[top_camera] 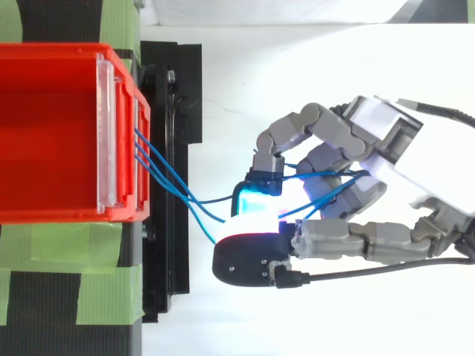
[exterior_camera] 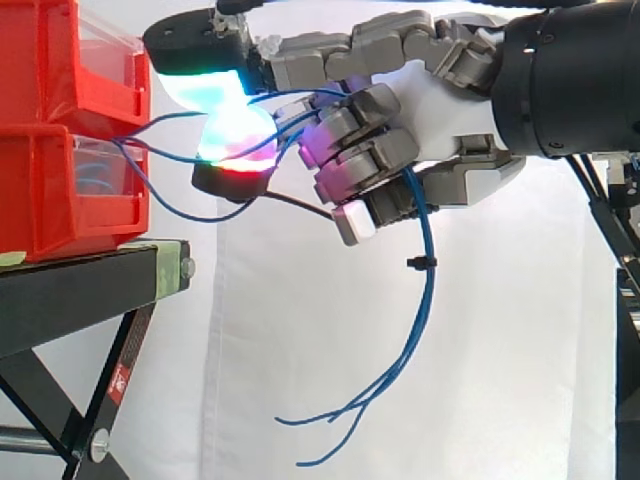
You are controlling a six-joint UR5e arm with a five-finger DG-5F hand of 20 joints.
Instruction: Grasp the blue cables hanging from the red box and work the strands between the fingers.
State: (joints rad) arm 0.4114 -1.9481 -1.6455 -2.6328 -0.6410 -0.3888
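Observation:
Several thin blue cables (exterior_camera: 165,150) run out of the front of the stacked red bins (exterior_camera: 60,130) and across to my hand (exterior_camera: 440,110), which reaches in from the right. My fingers are curled round the strands, and glowing fingertips (exterior_camera: 235,135) pinch them just right of the bins. Below my palm the cables (exterior_camera: 425,300) hang down, bound by a small black tie, and their loose ends splay apart. From above, the strands (top_camera: 167,178) leave the red bin (top_camera: 52,133) and pass between my fingers (top_camera: 326,159).
The bins stand on a black stand (exterior_camera: 90,285) with green tape strips (top_camera: 74,245) across its top. A white curtain hangs behind. At the right edge a black frame (exterior_camera: 625,260) rises.

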